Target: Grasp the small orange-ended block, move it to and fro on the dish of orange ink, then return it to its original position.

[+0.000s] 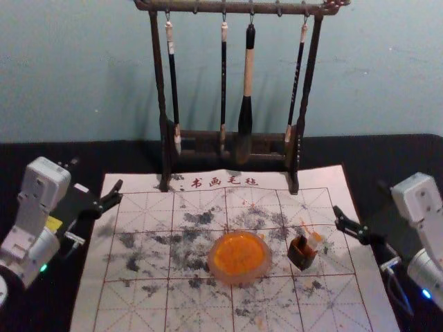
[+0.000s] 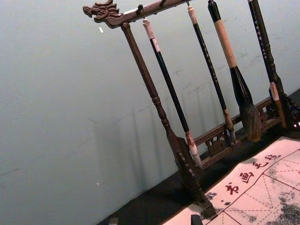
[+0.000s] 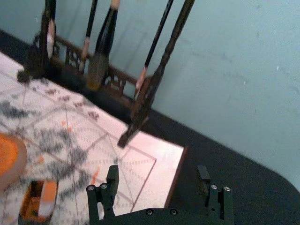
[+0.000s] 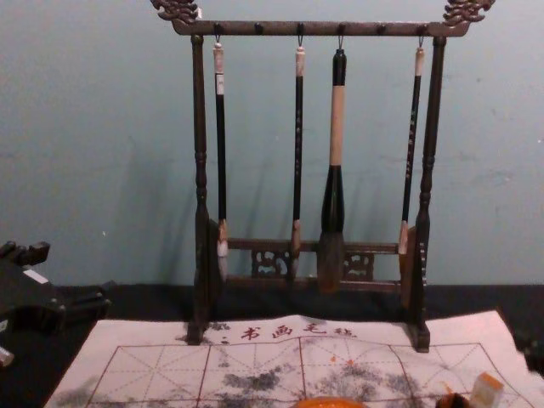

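The small pale block with an orange end [image 1: 313,240] leans in a little dark box [image 1: 302,254], right of the dish of orange ink [image 1: 239,256]. In the right wrist view the block [image 3: 48,198] rests inside the box [image 3: 31,199], off to one side of my right gripper [image 3: 157,173]. In the head view my right gripper [image 1: 360,200] is open beyond the box to the right, touching nothing. My left gripper [image 1: 96,174] stays parked open at the mat's left edge; its fingertips [image 2: 196,219] show in the left wrist view. The chest view shows the block [image 4: 487,391] tilted.
A dark wooden rack [image 1: 300,138] with several hanging brushes stands at the back of the mat. The ink-stained calligraphy mat [image 1: 138,290] lies under dish and box, on a black-covered table [image 1: 401,155] against a wall.
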Controlling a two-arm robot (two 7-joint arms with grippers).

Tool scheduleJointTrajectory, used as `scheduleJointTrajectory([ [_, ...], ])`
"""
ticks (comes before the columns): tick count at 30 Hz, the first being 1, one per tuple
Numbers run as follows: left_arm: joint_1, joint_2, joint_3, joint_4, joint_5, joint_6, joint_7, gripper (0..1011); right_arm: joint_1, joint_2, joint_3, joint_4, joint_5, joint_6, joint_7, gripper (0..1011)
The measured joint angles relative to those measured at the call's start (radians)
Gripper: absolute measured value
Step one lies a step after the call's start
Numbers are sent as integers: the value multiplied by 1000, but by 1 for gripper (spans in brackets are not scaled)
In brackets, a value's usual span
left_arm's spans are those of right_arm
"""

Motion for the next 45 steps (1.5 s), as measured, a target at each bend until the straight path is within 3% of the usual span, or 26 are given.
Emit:
scheduleJointTrajectory([
  [6,0,0,0,0,0,0,0,1001,-9,-20,-1,38,-39,-8,-21,1002],
  [45,0,0,0,0,0,0,0,1001,-6,-14,-3,30,-30,-4,-15,1002],
])
